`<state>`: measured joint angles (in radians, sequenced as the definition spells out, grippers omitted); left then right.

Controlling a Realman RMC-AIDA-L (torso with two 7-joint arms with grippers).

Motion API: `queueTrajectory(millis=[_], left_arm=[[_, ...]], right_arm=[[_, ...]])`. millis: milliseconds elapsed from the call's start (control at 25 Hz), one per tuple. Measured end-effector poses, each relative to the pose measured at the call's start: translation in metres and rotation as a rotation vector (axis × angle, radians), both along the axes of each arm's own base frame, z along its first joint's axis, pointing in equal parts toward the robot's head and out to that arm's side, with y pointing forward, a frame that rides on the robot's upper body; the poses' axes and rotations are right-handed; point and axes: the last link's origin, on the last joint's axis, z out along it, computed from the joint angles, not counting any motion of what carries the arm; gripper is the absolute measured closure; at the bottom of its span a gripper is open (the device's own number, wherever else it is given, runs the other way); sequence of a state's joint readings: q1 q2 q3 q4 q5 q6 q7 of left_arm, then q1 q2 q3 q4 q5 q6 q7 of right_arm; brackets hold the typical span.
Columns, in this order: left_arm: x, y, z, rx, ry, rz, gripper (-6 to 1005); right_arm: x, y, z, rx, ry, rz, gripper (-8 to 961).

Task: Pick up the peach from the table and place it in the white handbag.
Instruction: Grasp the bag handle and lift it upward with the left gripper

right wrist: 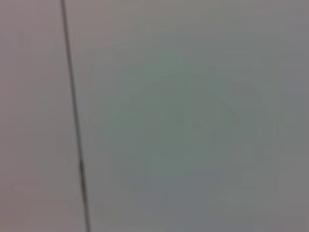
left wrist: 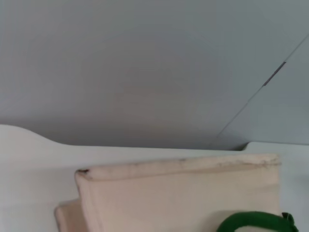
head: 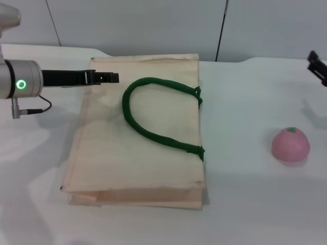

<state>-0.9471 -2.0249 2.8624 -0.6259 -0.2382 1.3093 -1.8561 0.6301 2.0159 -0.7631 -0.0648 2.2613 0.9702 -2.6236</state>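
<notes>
The peach (head: 290, 145), a round pink ball with a green fleck on top, sits untouched near the tabletop's (head: 245, 204) right edge, well clear of the flat white handbag (head: 138, 153). My right gripper (head: 318, 66) is nearer, just beyond it toward the far edge; I cannot tell its fingers' state. My left gripper (head: 110, 77) hovers over the bag's far left corner, its fingers' state also unclear.
</notes>
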Motion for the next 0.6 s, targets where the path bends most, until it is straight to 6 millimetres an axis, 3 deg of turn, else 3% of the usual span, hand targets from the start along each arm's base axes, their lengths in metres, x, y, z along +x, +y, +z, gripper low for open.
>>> queueTrajectory(millis=[600], left_arm=[[0.015, 0.011, -0.017, -0.1, 0.098, 0.006, 337]], right_arm=[[-0.014, 0.004, -0.012, -0.164, -0.031, 0.075, 100]])
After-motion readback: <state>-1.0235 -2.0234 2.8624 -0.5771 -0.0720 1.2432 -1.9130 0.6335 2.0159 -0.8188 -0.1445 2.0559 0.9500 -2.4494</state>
